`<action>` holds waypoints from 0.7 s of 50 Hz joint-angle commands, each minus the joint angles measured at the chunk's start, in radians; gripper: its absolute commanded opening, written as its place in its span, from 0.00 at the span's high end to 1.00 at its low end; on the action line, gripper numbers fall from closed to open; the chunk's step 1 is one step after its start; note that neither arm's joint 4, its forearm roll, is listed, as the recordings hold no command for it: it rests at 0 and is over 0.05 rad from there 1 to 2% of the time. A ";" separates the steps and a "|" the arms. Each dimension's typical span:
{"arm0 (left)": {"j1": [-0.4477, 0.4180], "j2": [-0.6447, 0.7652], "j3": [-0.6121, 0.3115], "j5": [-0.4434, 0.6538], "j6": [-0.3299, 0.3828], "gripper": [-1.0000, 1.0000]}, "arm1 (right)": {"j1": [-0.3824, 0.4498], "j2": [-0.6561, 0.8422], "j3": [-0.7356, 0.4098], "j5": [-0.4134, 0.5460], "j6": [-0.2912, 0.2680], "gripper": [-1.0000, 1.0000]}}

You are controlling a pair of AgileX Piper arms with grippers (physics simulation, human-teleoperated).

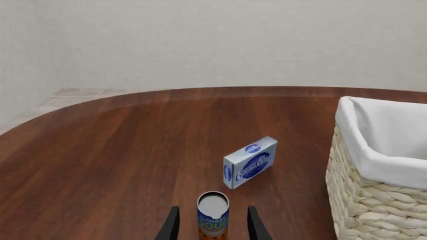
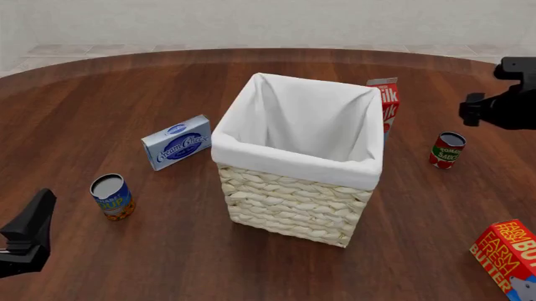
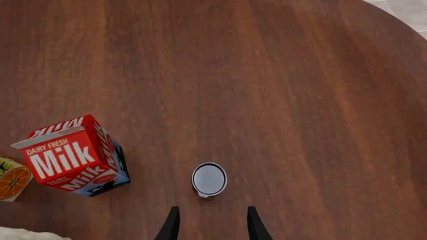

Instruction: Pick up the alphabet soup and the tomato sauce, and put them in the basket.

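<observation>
Flanking woven wicker basket point(image 2: 289, 200), cylindrical cans.

- Soup point(image 2: 112, 196) point(image 1: 213, 214) — small can, blue upper label, orange-yellow lower part, plain silver top; upright on the table, left of the basket and apart from it.
- Sauce point(image 2: 447, 150) point(image 3: 209, 180) — small can, red label with a green band, silver top; upright, right of the basket, not touching it.
- Basket point(image 2: 293, 207) point(image 1: 373, 205) — tall, square, pale wicker with a white liner folded over the rim; upright mid-table, nothing visible inside.
</observation>
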 commanded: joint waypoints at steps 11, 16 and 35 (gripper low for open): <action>0.002 0.016 0.000 -0.017 -0.002 0.00 | 0.012 0.047 0.002 -0.036 0.006 0.00; 0.002 0.024 0.000 -0.025 -0.002 0.00 | 0.009 0.056 0.009 -0.050 0.008 0.00; 0.003 -0.006 0.000 0.005 -0.004 0.00 | 0.019 0.100 -0.014 -0.082 0.011 0.00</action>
